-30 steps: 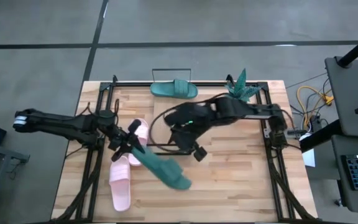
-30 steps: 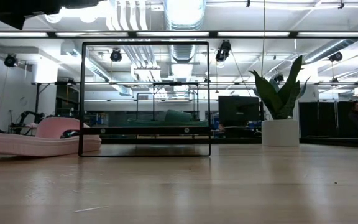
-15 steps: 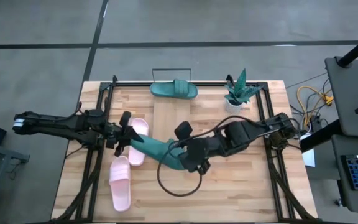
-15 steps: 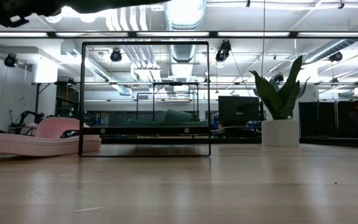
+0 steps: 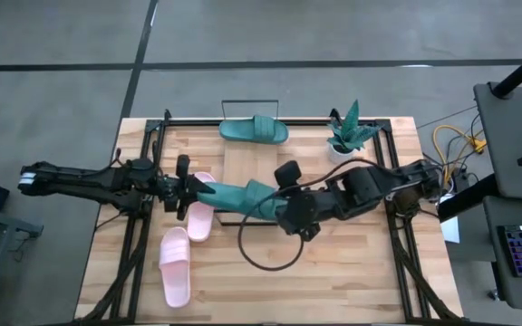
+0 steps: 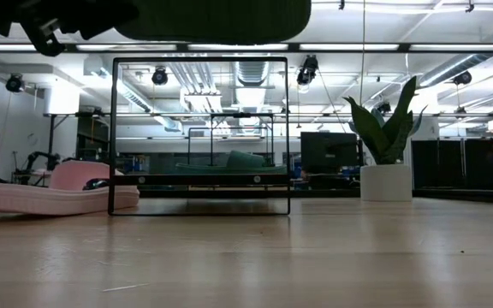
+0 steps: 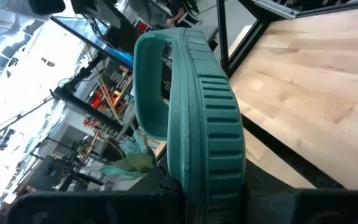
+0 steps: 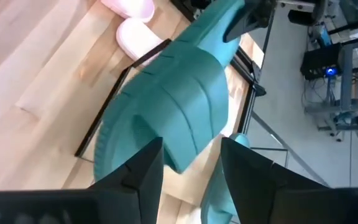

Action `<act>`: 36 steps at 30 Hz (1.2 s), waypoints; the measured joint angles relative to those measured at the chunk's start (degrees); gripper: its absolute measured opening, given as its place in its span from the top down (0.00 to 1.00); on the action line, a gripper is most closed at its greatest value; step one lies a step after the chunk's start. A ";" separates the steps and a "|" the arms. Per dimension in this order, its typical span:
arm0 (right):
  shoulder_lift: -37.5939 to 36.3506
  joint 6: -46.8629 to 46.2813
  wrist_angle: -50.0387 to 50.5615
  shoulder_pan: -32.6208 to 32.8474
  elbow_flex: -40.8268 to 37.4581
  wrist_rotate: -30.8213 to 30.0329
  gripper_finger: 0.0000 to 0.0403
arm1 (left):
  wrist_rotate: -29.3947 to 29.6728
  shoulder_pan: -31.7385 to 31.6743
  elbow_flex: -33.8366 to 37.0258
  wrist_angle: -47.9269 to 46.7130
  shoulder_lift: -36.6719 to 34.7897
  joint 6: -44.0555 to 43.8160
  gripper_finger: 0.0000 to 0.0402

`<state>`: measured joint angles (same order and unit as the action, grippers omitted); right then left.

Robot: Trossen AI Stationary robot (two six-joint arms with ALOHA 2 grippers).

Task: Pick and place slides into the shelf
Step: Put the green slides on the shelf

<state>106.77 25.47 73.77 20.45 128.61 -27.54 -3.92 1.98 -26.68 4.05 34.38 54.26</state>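
A teal slide (image 5: 238,197) hangs in the air over the table's middle, held by its heel in my left gripper (image 5: 191,186), which is shut on it. Its dark underside shows at the top of the low view (image 6: 216,17). My right gripper (image 5: 288,215) is open, with its fingers on either side of the slide's toe end (image 8: 179,106). I cannot tell whether they touch it. A second teal slide (image 5: 254,129) lies sole-down at the far end of the shelf (image 5: 243,163). Two pink slides (image 5: 201,213) (image 5: 175,268) lie on the table left of the shelf. My left gripper pinches the teal slide's heel end (image 7: 207,177) between its two fingers, coming level from the table's left and lying along the slide. The slide is lifted clear. It reaches away from the gripper toward the right arm, roughly level, ribbed sole turned sideways.
A potted plant (image 5: 347,131) stands at the far right of the shelf. Black frame rails (image 5: 139,226) run along the table's left and right sides. The shelf's wire rail (image 6: 199,137) stands upright in the low view. Bare wood lies toward the near edge (image 5: 333,281).
The teal slide has swung in the air, from hanging slanted toward the near edge to hanging roughly level over the middle. My left gripper has carried its heel up and toward the far edge. My right gripper swung in from the middle to the slide's toe end.
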 joint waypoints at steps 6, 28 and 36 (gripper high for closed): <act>-0.25 1.51 0.06 -0.33 -0.14 0.45 0.63 | -0.06 0.02 0.00 3.49 0.44 0.18 0.91; -0.18 3.19 -0.59 -1.07 -0.50 0.70 0.66 | -0.41 0.04 0.02 12.51 6.37 5.22 0.91; -0.34 -0.67 2.55 -1.15 -0.50 0.49 0.66 | -0.34 0.04 0.02 13.00 5.18 5.23 0.91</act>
<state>106.43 24.81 76.32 19.30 128.11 -27.05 -4.27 2.02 -26.65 17.06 39.55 59.48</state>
